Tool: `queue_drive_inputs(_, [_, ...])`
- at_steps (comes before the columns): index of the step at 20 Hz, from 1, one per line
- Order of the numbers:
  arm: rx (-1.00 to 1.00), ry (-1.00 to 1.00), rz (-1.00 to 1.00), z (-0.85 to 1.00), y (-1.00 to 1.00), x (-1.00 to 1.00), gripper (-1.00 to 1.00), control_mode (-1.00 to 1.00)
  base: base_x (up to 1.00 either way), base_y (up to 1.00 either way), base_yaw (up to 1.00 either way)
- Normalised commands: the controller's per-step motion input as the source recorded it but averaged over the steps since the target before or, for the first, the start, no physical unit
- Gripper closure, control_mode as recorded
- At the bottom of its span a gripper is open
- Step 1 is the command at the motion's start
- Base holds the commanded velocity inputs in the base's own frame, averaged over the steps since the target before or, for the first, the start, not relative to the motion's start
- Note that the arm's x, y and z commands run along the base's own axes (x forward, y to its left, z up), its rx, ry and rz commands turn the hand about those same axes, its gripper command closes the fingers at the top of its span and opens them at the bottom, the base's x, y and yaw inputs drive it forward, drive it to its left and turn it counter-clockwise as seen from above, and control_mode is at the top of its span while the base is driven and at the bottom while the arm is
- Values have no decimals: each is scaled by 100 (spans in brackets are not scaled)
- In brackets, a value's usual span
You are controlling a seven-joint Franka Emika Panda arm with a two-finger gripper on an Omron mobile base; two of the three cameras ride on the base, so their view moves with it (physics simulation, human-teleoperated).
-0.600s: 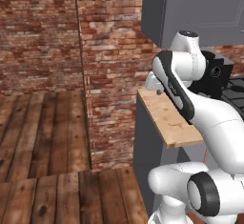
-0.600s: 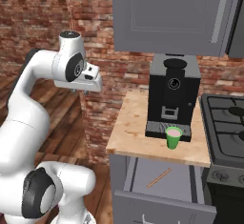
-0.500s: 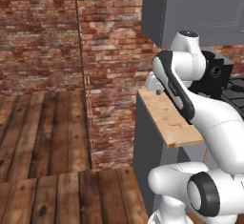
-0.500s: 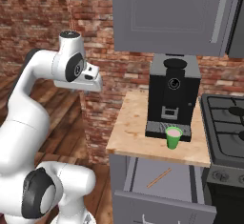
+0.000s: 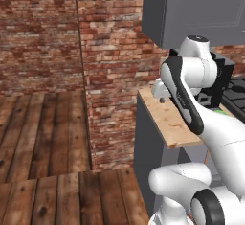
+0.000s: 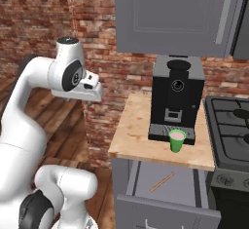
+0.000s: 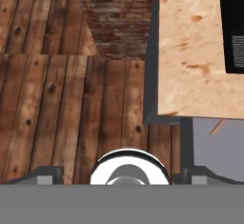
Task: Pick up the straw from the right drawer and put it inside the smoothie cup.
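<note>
The straw [image 6: 162,182] is lying in the right drawer [image 6: 165,208], which is standing pulled out under the counter [image 6: 141,135] at about 5 o'clock in the right base view. It is showing there as a very thin tan-orange stick, slanting from lower left to upper right on the drawer's grey floor. The hand view is catching just one short end of the straw [image 7: 217,127] at 4 o'clock, poking out from under the counter's edge; the rest is being hidden by the wooden top. The smoothie cup [image 6: 177,140], bright green with a pale rim, is standing upright on the counter just in front of the black coffee machine [image 6: 176,96], at 4 o'clock in the right base view. In the left base view the arm is covering most of the machine and the cup is hard to make out. The gripper [image 6: 93,90] is hanging off the counter's left side, well apart from the straw, holding nothing, its jaws spread wide.
</note>
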Motion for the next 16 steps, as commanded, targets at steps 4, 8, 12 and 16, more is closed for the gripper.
queue_drive_inputs(4, [0,0,-3,-27,-1,-45,-100,-100,0,0,0])
queue_drive_inputs(8, [0,0,-4,-37,0,-34,-100,-100,0,0,0])
queue_drive_inputs(12, [0,0,-4,-41,0,-18,-100,-100,0,0,0])
queue_drive_inputs(16, [0,0,-6,-37,0,-7,-100,-100,0,0,0])
